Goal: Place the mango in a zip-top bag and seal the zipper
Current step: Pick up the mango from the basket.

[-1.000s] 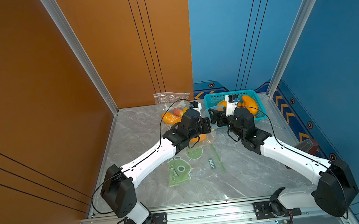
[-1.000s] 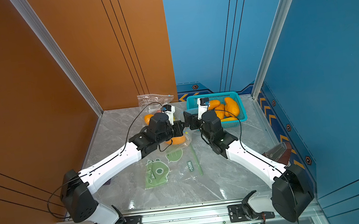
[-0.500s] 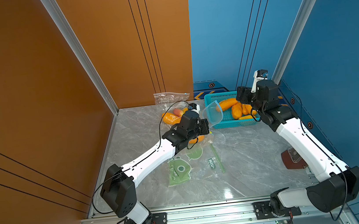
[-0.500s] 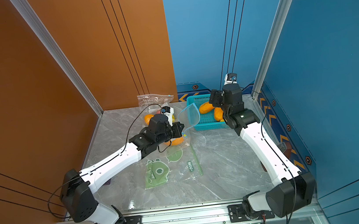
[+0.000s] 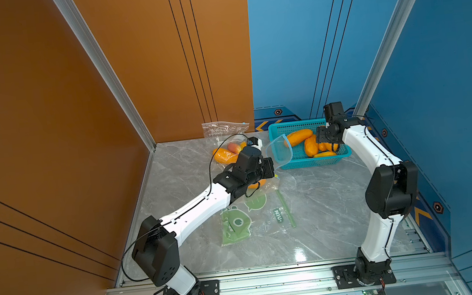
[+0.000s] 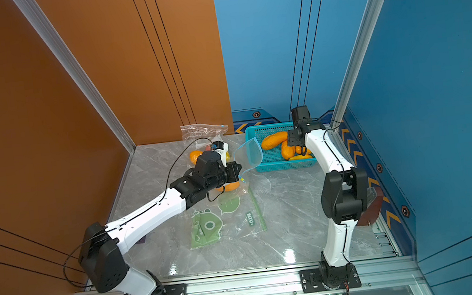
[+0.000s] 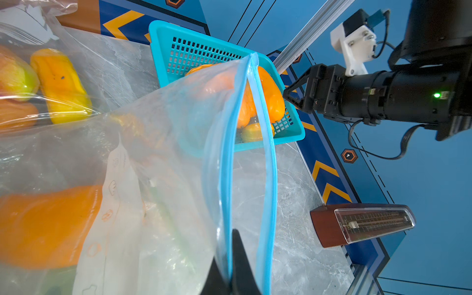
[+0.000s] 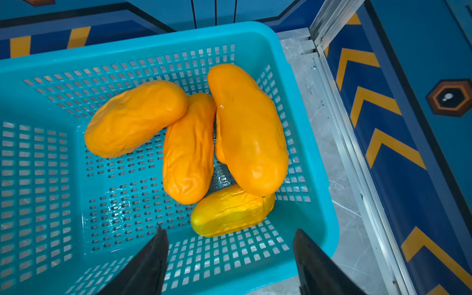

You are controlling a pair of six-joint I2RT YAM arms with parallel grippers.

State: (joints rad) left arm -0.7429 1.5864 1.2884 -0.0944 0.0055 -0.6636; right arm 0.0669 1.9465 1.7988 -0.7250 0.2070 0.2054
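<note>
A: What does everything rest on?

B: A grey marble table (image 5: pixel 327 219). On it a teal basket (image 8: pixel 46 143) sits directly below the right gripper (image 8: pixel 228 229), whose fingers (image 8: pixel 150 260) are spread wide and grasp nothing.

A: And the bag (image 7: pixel 166 153)?

B: Clear, with a blue zipper (image 7: pixel 224 153). It stands up from the left gripper (image 7: pixel 231 260), which is clenched on one lip at the mouth; the other lip bows away, so the mouth gapes.

A: Where are the mangoes (image 8: pixel 189 148)?

B: Five lie in the basket, ahead of the right gripper's fingers. The nearest, a greenish mango (image 8: pixel 232 212), lies just beyond the gap between them, touching neither. An orange shape (image 7: pixel 46 224) shows through the bag beside the left gripper; whether it is inside, I cannot tell.
</note>
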